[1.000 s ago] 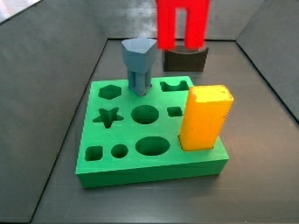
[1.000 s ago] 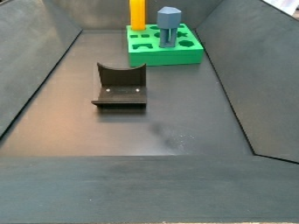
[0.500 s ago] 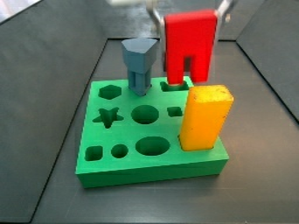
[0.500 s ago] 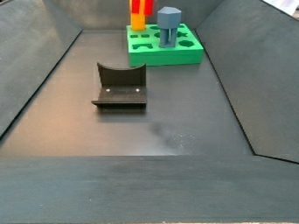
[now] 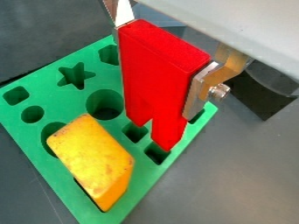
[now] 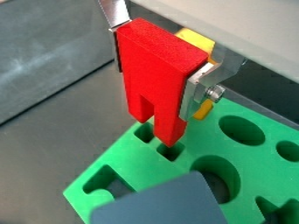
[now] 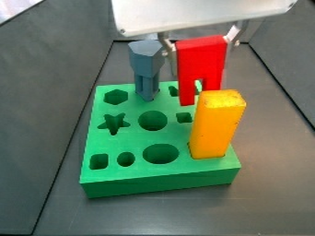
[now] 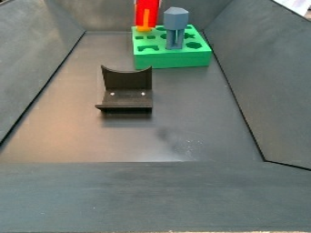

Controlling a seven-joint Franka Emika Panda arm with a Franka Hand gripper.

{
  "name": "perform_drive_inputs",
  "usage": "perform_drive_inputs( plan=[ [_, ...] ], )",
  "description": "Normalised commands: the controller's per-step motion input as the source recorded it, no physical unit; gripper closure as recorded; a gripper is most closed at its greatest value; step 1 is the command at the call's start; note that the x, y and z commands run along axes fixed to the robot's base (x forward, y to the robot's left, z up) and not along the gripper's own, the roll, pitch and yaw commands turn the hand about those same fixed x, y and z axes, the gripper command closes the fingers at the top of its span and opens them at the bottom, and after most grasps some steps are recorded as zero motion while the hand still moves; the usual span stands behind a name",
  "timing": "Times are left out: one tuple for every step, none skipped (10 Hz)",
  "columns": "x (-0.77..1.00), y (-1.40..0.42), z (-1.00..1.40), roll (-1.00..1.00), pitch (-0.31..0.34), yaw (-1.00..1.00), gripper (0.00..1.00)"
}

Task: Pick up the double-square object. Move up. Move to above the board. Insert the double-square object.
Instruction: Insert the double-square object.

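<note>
My gripper (image 7: pixel 200 44) is shut on the double-square object (image 7: pixel 201 69), a bright red upright block with a groove between its two legs. It hangs over the middle row of the board (image 7: pixel 123 157), a green slab with shaped holes. In both wrist views the silver fingers (image 5: pixel 205 87) (image 6: pixel 201 87) clamp the red block (image 5: pixel 158 83) (image 6: pixel 158 83) on its two sides. Its lower tips are still above the square holes near the board's edge (image 6: pixel 140 153); neither leg tip has entered a hole. In a side view the red block (image 8: pixel 145 14) stands over the far board (image 8: pixel 195 56).
A tall orange-yellow block (image 7: pixel 216 120) stands in the board right beside the red block. A grey-blue hexagonal peg (image 7: pixel 146 69) stands in the board on the other side. The fixture (image 8: pixel 124 89) stands on the dark floor. Sloped grey walls enclose the bin.
The gripper has lowered the red block over the board, so its legs are now closer to the board's holes.
</note>
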Motion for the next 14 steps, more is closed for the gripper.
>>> perform_drive_inputs(
  plan=[
    [0.00, -0.06, -0.41, 0.09, -0.131, 0.03, 1.00],
    [0.00, -0.02, -0.37, 0.05, -0.131, 0.08, 1.00],
    [0.04, 0.00, -0.40, 0.05, -0.116, 0.11, 1.00],
    [0.01, 0.00, -0.42, 0.08, -0.107, 0.13, 1.00],
    [0.00, 0.00, -0.44, 0.08, -0.114, 0.15, 1.00],
    [0.00, 0.00, -0.47, 0.08, -0.126, 0.17, 1.00],
    [0.00, 0.00, -0.49, 0.09, -0.134, 0.17, 1.00],
    [0.07, 0.00, -0.48, 0.10, -0.120, 0.15, 1.00],
    [0.35, 0.00, -0.43, 0.08, -0.056, 0.08, 1.00],
    [0.38, 0.00, -0.42, 0.08, -0.036, 0.08, 1.00],
    [0.36, -0.01, -0.39, 0.08, -0.023, 0.06, 1.00],
    [0.03, -0.01, -0.54, 0.16, -0.063, 0.12, 1.00],
    [-0.17, -0.01, -0.67, 0.35, -0.033, 0.17, 1.00],
    [-0.31, -0.01, -0.67, 0.35, -0.033, 0.19, 1.00]
  ],
)
